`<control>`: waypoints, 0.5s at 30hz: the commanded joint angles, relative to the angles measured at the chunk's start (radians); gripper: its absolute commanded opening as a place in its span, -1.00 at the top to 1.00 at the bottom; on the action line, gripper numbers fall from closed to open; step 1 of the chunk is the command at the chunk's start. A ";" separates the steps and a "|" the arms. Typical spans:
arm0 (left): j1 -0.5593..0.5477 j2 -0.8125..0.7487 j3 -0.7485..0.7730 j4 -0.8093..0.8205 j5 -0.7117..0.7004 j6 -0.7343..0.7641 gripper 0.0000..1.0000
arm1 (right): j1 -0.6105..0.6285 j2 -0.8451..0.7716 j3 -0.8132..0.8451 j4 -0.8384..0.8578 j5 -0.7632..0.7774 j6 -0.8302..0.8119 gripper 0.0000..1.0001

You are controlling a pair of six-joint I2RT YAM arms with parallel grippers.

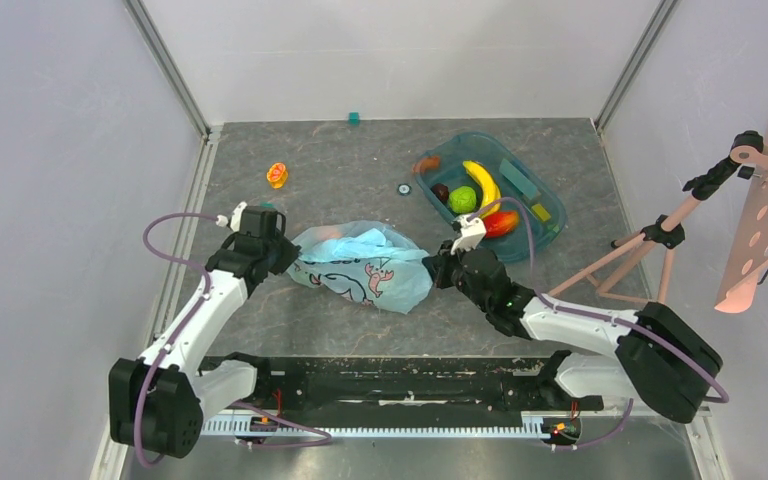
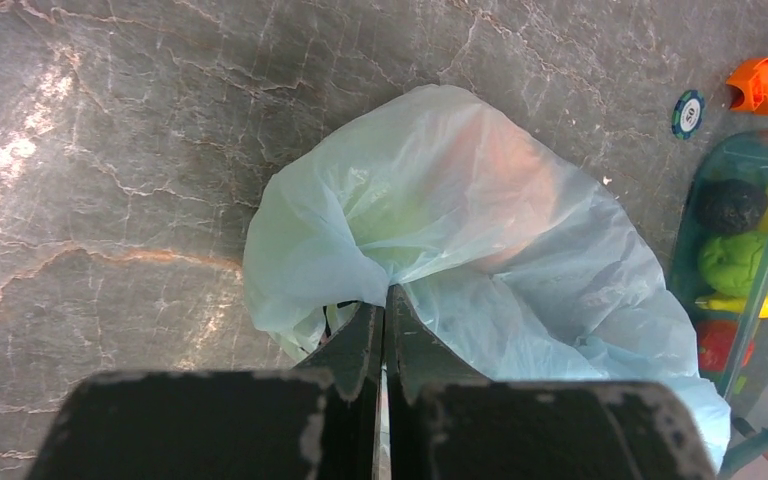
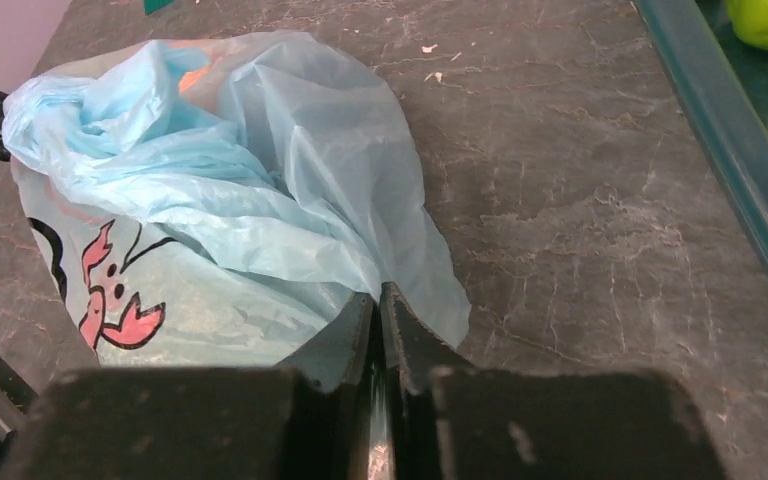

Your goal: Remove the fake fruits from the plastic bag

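Top external view: on the grey worktop [image 1: 360, 160], the left pincer [image 1: 285, 252] is clamped on the left end of the plastic bag [image 1: 360, 268], which lies crumpled between the two arms. A pinkish-orange shape [image 2: 505, 160] shows through the film. The right pincer [image 1: 434, 268] pinches the bag's right edge, its jaws pressed together on the plastic. Further right, the teal tray [image 1: 552, 212] holds a dark avocado, a green cabbage [image 1: 462, 199], a banana [image 1: 482, 183] and a red mango [image 1: 501, 223].

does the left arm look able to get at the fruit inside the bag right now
Probably not. The left gripper is shut on a fold of the bag, the right gripper pinches its other end, and the fruit shows only through the plastic.
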 commanded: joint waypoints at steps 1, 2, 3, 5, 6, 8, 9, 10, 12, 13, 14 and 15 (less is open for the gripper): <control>0.018 -0.042 -0.013 -0.007 -0.073 0.065 0.96 | -0.015 -0.060 -0.039 0.072 0.006 -0.041 0.64; 0.018 -0.045 -0.017 0.009 -0.051 0.080 0.96 | -0.015 -0.067 -0.030 0.080 -0.049 -0.110 0.44; 0.018 -0.047 -0.019 0.030 -0.034 0.091 0.96 | -0.015 -0.069 -0.014 0.074 -0.093 -0.169 0.18; 0.018 -0.045 -0.017 0.051 -0.001 0.109 0.96 | -0.015 -0.069 0.034 0.031 -0.197 -0.299 -0.19; 0.018 -0.041 -0.012 0.060 0.013 0.118 0.96 | -0.015 -0.070 0.061 0.004 -0.227 -0.351 -0.35; 0.018 -0.035 -0.001 0.066 0.036 0.136 0.96 | -0.015 -0.068 0.125 -0.062 -0.315 -0.454 -0.49; 0.018 -0.034 0.003 0.067 0.048 0.143 0.96 | -0.015 -0.070 0.148 -0.082 -0.355 -0.497 -0.53; 0.018 -0.034 0.008 0.070 0.057 0.150 0.96 | -0.013 -0.070 0.174 -0.100 -0.395 -0.543 -0.54; 0.018 -0.035 0.015 0.071 0.070 0.161 0.96 | -0.005 -0.072 0.208 -0.114 -0.430 -0.608 -0.56; 0.018 -0.036 0.018 0.071 0.075 0.165 0.96 | 0.000 -0.074 0.219 -0.111 -0.440 -0.634 -0.57; 0.018 -0.037 0.020 0.070 0.081 0.168 0.96 | 0.007 -0.072 0.230 -0.105 -0.451 -0.665 -0.58; 0.018 -0.038 0.021 0.070 0.086 0.169 0.96 | 0.015 -0.067 0.242 -0.099 -0.462 -0.701 -0.57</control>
